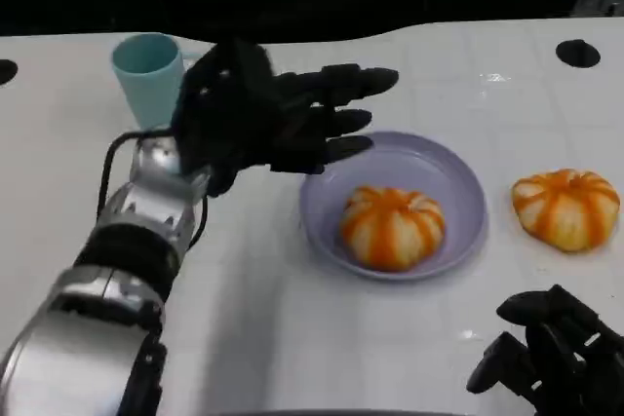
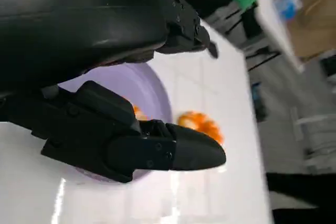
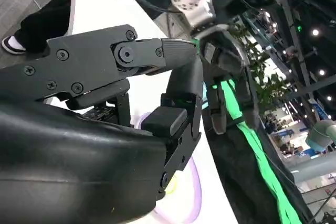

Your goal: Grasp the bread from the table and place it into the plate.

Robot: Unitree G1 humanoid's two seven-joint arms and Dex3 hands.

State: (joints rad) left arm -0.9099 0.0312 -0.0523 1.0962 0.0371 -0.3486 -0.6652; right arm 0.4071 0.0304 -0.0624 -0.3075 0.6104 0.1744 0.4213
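An orange-and-white striped bread (image 1: 392, 227) lies inside the lavender plate (image 1: 458, 182) at the table's middle. A second bread of the same kind (image 1: 566, 207) sits on the white table to the plate's right; the left wrist view shows it (image 2: 202, 125) beyond the plate (image 2: 152, 90). My left hand (image 1: 263, 116) hovers above the plate's left rim, fingers stretched out toward the right and holding nothing. My right hand (image 1: 556, 353) hovers at the near right corner with its fingers curled, nothing in them.
A teal cup (image 1: 148, 67) stands at the back left, just behind my left hand. Two dark round holes (image 1: 578, 53) mark the table's far edge. Bare white table lies in front of the plate. In the right wrist view a person's legs show beside the table.
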